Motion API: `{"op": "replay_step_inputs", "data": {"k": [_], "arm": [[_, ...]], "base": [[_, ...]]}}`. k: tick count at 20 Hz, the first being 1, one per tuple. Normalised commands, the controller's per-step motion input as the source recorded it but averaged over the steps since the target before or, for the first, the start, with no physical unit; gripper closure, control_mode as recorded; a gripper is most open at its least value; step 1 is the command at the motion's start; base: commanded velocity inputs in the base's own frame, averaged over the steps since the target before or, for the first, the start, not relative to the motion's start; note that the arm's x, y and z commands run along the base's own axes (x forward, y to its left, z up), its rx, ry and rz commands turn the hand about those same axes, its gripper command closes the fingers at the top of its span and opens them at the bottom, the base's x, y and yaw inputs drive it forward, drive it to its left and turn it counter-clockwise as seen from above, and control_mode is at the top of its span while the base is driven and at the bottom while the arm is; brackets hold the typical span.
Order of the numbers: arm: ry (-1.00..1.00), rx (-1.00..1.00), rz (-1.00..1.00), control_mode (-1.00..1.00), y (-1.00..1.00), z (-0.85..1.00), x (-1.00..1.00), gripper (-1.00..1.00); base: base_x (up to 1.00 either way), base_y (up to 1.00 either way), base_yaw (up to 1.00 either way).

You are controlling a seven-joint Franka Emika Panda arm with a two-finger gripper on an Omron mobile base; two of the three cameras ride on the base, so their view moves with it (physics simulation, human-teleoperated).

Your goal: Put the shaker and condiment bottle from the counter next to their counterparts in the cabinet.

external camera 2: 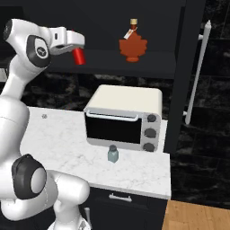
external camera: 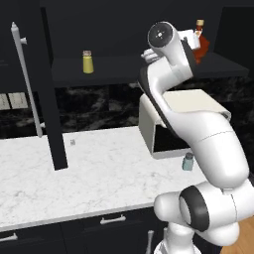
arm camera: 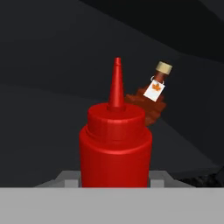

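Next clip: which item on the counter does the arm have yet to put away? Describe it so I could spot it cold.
Start at the cream toaster oven on the white marble counter. Just in front of its glass door, near the counter's front edge, stands the shaker. It is a small, pale blue-grey translucent jar with a grey cap, unlike the yellow shaker up on the cabinet shelf.

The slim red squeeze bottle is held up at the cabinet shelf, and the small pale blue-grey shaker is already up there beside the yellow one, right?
Not quite. The slim red squeeze bottle is held at the black cabinet shelf, but the small pale blue-grey shaker stands on the white marble counter before the cream toaster oven, as the right base view shows.
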Motion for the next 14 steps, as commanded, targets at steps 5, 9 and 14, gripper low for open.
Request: {"op": "replay_step_inputs", "data": {"k": [5, 9, 14], "arm": [[-0.07, 0.04, 0.05, -1.0, -0.26, 0.0, 0.29, 1.0], [-0.11, 0.05, 0.04, -1.0, -0.24, -0.03, 0.05, 1.0], [-0.07, 0.01, -0.01, -1.0, -0.21, -0.05, 0.08, 1.0]], "base": [[0.0, 0.0, 0.0], [0.0, 0.0, 0.0], [0.0, 0.0, 0.0]]}}
